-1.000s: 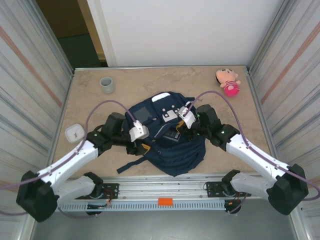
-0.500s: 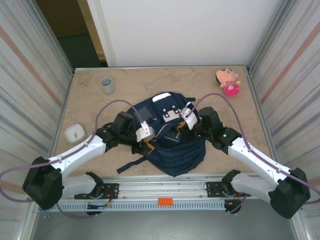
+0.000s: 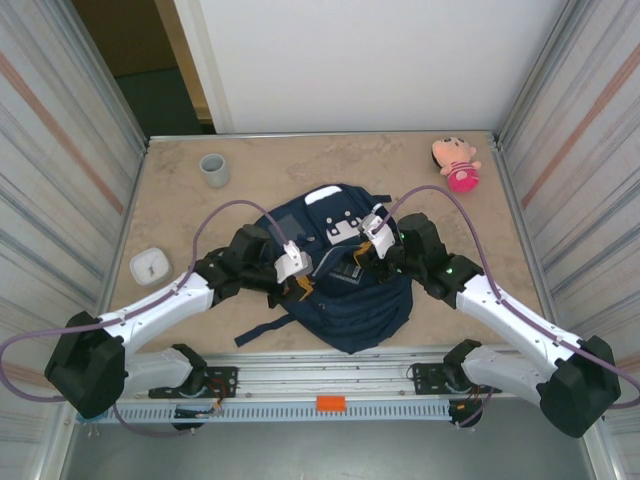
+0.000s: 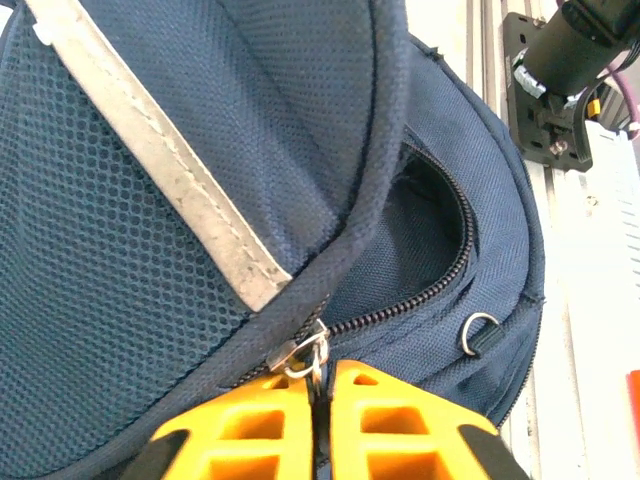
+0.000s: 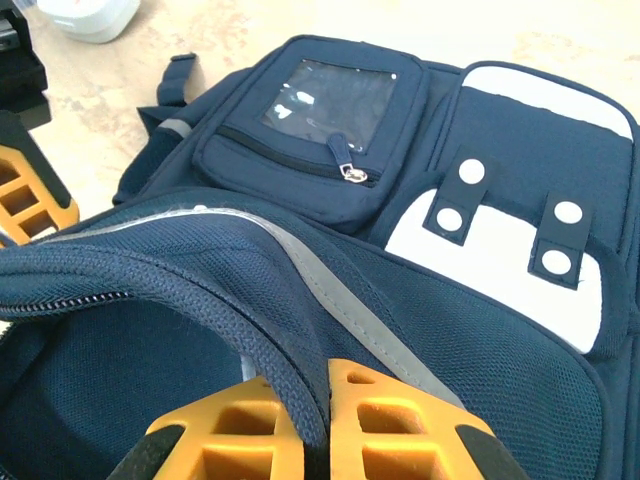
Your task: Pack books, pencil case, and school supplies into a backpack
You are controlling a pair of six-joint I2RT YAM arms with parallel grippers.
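At centre frame on the bench (image 3: 250, 180), the navy backpack (image 3: 350, 305) lies part-unzipped. The left gripper (image 4: 322, 385), jaws pressed on the zip pull (image 4: 306, 355), should draw straight along the track while the right gripper (image 5: 315, 400), jaws pinching the opening's piped edge (image 5: 200, 300), holds the fabric taut.

I'm working in a robot lab cell, not a lived-in room. The table (image 3: 270, 175) is boxed in by ribbed side panels (image 3: 60, 150) and a plain white board (image 3: 360, 60) at the back, like a test booth. Two arms (image 3: 150, 315) are bolted to an aluminium rail (image 3: 330, 385) along the near edge, with purple cables (image 3: 430, 188) looping off them. What sits on the table reads as staged props — a backpack (image 3: 355, 310), a cup (image 3: 214, 169), a plush doll (image 3: 455, 163) — not anyone's belongings.
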